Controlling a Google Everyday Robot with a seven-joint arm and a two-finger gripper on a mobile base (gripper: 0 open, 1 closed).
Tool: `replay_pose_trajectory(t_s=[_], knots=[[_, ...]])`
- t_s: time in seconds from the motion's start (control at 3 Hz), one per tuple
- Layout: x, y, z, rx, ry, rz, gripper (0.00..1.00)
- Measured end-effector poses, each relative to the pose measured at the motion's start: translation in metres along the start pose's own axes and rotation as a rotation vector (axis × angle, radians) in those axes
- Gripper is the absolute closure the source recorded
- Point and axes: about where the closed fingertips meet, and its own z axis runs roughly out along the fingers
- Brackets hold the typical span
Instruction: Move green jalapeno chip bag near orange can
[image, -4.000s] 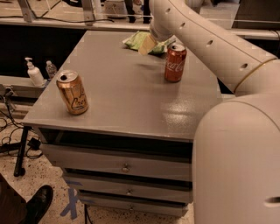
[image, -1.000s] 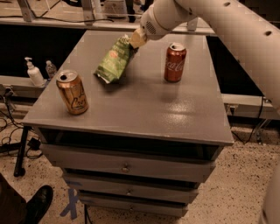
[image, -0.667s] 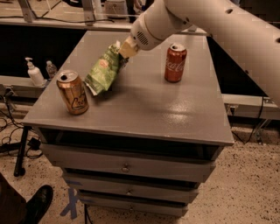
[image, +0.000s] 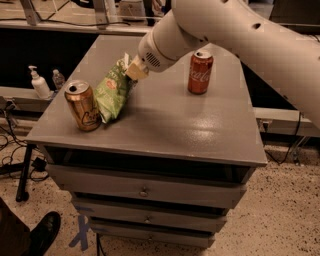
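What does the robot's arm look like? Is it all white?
Mostly! The arm is fat, smooth and creamy white, like round tubes joined together. It has a few small dark holes and a patch of tiny dots near its end. No cables show. Its pincer is tan and stubby, and it sits right at the top of the green jalapeno chip bag.
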Motion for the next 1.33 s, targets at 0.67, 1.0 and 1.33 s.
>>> replay_pose_trajectory(t_s=[0.67, 1.0, 1.33], knots=[[0.0004, 0.0079, 0.002, 0.01, 0.018, -0.081, 0.59], [0.0005, 0.0065, 0.0021, 0.02, 0.026, -0.107, 0.36], [0.0005, 0.0049, 0.0018, 0.028, 0.034, -0.122, 0.13]])
